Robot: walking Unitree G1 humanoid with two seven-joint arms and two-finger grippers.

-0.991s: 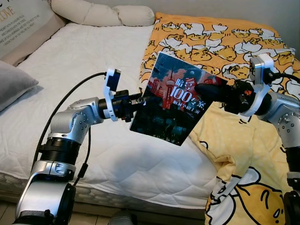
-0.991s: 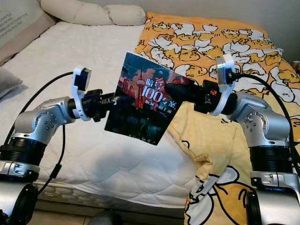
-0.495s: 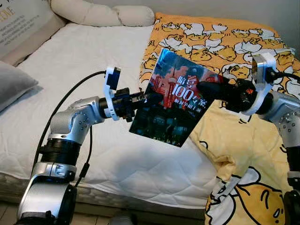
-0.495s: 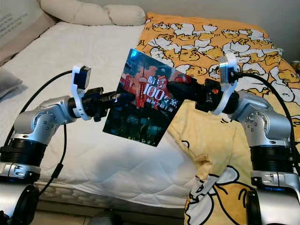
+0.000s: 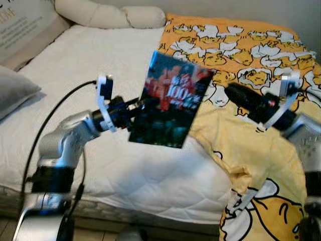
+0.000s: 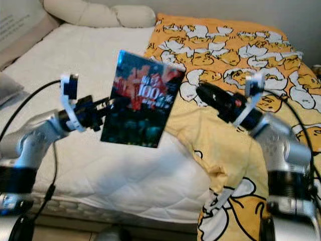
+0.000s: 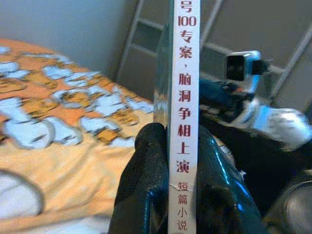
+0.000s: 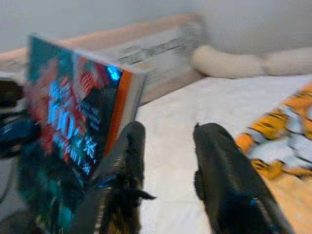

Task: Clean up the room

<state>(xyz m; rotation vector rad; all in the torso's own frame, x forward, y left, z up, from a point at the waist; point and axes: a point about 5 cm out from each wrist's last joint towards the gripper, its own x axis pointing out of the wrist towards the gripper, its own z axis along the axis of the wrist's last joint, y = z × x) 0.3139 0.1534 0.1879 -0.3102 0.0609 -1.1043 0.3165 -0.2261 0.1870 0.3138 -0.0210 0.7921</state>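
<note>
A dark book (image 5: 168, 100) with a red and blue city cover and white "100" lettering hangs upright above the bed. My left gripper (image 5: 138, 105) is shut on its left edge; in the left wrist view both black fingers (image 7: 146, 165) pinch the white spine (image 7: 184, 73). My right gripper (image 5: 233, 93) is off the book's right side, apart from it, over the yellow blanket. In the right wrist view its fingers (image 8: 129, 146) stand open, with the book (image 8: 73, 122) just beyond them.
The bed has a white quilted mattress (image 5: 85, 65) and a yellow cartoon-duck blanket (image 5: 241, 45) over its right half, hanging off the front edge. Cream pillows (image 5: 105, 12) lie at the head, and a grey pillow (image 5: 12, 90) sits at the left.
My right gripper has let go of the book and drawn back to the right. My left gripper has carried the book left and slightly up.
</note>
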